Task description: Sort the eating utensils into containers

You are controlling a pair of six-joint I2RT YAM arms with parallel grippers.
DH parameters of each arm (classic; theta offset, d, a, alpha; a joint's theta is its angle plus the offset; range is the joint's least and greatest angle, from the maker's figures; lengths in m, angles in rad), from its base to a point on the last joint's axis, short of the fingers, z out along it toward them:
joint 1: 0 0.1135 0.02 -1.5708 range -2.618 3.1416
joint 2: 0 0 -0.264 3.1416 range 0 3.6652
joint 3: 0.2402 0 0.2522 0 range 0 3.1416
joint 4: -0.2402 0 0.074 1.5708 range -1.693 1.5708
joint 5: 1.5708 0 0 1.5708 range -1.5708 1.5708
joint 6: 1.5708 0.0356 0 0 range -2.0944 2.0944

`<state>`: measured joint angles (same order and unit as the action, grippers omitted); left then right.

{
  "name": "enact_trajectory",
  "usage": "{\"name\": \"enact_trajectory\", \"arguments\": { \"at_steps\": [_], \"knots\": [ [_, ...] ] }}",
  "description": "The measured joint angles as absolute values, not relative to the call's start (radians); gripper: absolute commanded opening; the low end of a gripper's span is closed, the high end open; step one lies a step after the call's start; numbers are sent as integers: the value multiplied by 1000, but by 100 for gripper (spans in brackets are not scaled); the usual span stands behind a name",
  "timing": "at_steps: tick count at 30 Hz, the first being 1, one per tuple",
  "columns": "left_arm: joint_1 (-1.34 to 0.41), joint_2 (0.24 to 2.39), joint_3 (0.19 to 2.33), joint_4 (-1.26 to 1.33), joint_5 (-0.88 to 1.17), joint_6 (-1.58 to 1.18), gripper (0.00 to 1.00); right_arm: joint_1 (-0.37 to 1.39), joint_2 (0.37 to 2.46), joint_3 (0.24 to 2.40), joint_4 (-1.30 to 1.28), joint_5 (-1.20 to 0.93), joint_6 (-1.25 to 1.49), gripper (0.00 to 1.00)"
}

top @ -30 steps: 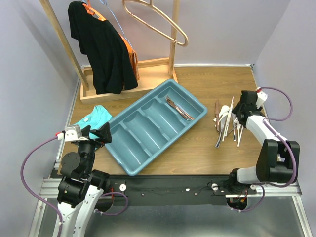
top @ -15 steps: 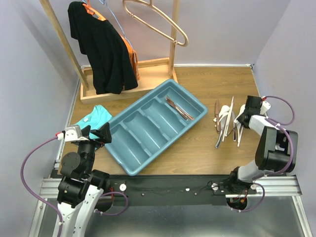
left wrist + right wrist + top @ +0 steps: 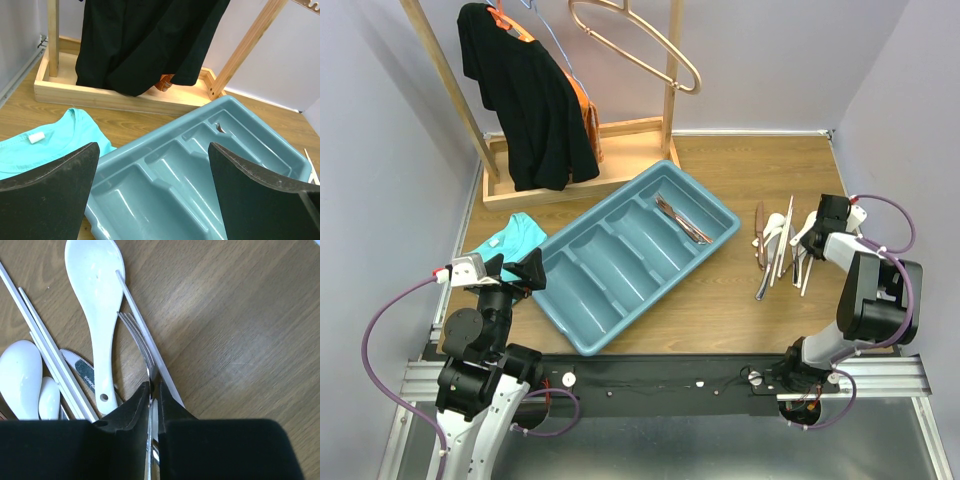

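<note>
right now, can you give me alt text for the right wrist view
The right tool pinches a metal fork lying on a wooden table, tines toward the top of the picture. A chopstick lies alongside the fork; to the left are white spoons, more chopsticks and a serrated knife.

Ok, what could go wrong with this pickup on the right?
The right jaws are shut on the fork at its thin neck, so it could swivel when lifted. A chopstick lies tight against the fork at the jaws and may be pinched or dragged along, nudging the white spoon beside it.
</note>
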<state>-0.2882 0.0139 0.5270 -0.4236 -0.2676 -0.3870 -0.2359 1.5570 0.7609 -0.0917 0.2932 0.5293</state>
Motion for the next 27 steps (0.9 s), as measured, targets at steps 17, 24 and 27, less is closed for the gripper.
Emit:
{"name": "enact_trajectory", "arguments": {
  "at_steps": [17,24,27],
  "knots": [
    [-288,14,527,-424,-266,-387,99,-236,1332,759,-96,187,471,1],
    [-288,14,527,-424,-257,-387,99,-173,1281,773,-53,-12,369,1],
    [-288,14,527,-424,-256,-387,99,-71,1284,814,-53,-64,308,1]
  ]
}}
